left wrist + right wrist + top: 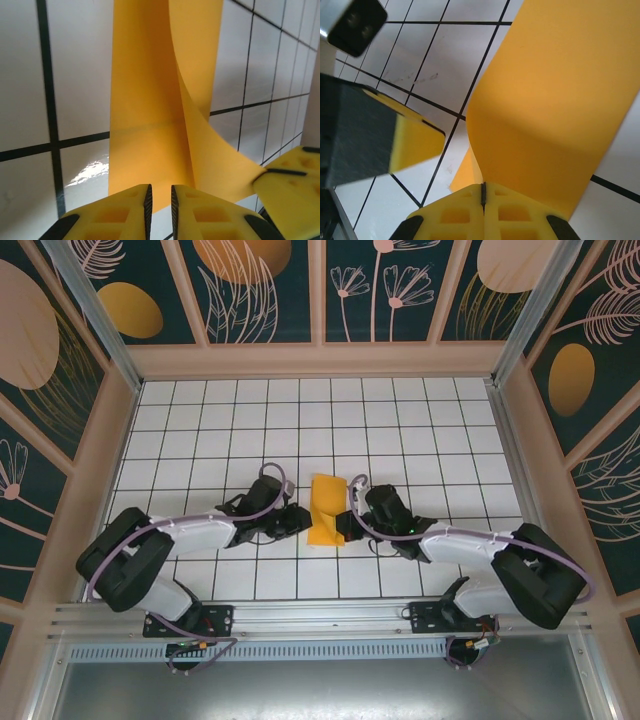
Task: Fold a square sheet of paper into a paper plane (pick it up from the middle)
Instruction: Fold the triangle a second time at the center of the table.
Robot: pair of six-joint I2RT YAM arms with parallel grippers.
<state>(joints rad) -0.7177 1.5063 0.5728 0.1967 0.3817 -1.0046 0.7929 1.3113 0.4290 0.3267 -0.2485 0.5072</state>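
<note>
We count one square sheet of paper, orange-yellow. It lies near the middle of the white gridded surface, between two tools. It is not flat. In the top view it reads as a tall strip with its near end lifted and bent. In the left wrist view one long strip lies on the tiles, and a second layer curls up from it and sweeps off to the right.

There are two arms, the left arm and the right arm, each carrying one tool with yellow fingers and black pads.

The right tool has its fingers pressed together with no gap. The paper runs straight into the seam between them, so it is pinching the sheet by an edge. From the left wrist, the right tool shows at the lower right with the curled corner of the paper caught in it.

The left tool sits at the near end of the sheet with a narrow slit between its pads, through which orange paper shows. We cannot tell whether it touches the paper.
</note>
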